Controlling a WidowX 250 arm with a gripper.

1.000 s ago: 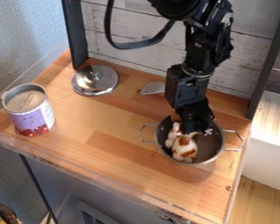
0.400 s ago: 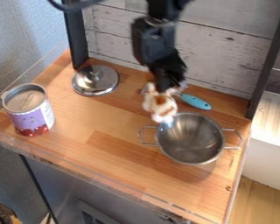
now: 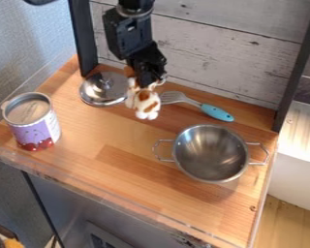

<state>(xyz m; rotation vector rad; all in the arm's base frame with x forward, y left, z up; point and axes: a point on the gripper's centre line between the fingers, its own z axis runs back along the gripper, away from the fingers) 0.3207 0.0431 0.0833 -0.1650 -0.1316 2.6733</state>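
Note:
The black gripper (image 3: 147, 83) hangs over the back of the wooden counter, between the metal lid and the spatula, shut on a small white and brown plush toy (image 3: 145, 102). The toy dangles below the fingertips, in front of the spatula's head. To the right and nearer the front, a metal pot (image 3: 211, 160) with two wire handles stands with nothing in it.
A shiny round lid (image 3: 106, 89) lies at the back left. A spatula with a blue handle (image 3: 216, 113) lies behind the pot. A purple and white can (image 3: 33, 123) stands at the left edge. A plank wall (image 3: 222, 58) rises behind the counter.
The gripper has lifted the plush toy out of the pot and carried it up and left, toward the lid. The spatula's blue handle has come into view.

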